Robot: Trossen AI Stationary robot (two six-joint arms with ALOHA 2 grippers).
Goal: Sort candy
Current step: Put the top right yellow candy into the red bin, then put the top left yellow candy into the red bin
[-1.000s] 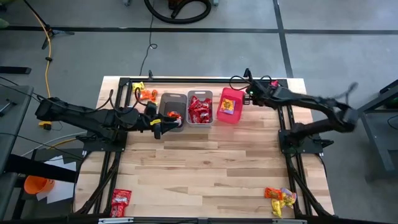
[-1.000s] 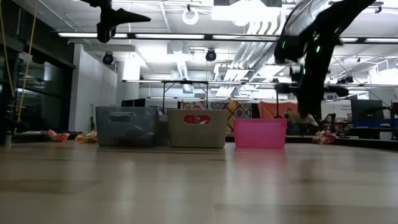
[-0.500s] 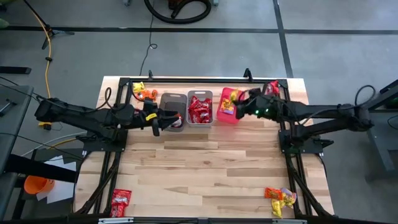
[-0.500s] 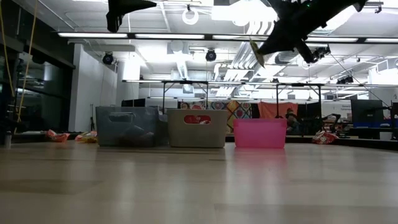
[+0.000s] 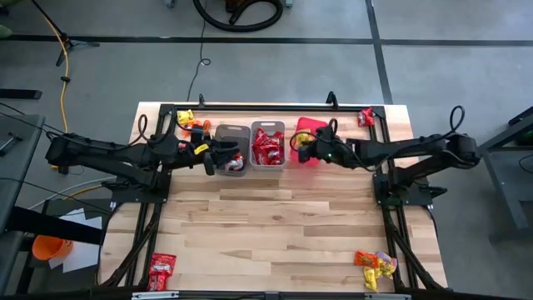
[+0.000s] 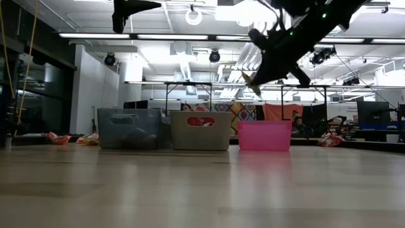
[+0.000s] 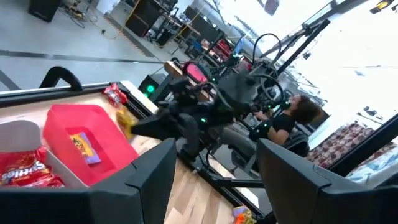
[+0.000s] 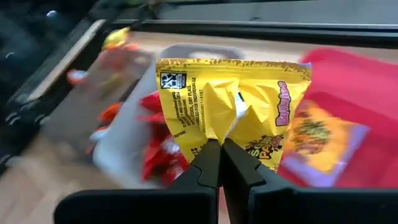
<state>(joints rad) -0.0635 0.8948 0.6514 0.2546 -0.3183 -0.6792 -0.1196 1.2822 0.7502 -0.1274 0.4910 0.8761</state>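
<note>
Right gripper (image 8: 220,163), fingers pinched tight on a yellow candy packet (image 8: 233,109), hangs over the pink bin (image 5: 306,131) at the worktop's (image 5: 275,225) far edge. Left gripper (image 5: 223,156), fingers spread and empty, hovers above the dark bin (image 5: 231,135).

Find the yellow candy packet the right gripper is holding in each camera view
High view: yellow candy packet at the pink bin's left edge, in the right gripper.
Low view: hanging above the pink bin, packet.
Left wrist view: packet just past the pink bin.
Right wrist view: centre, packet.
Shared landmark: the pink bin.
</note>
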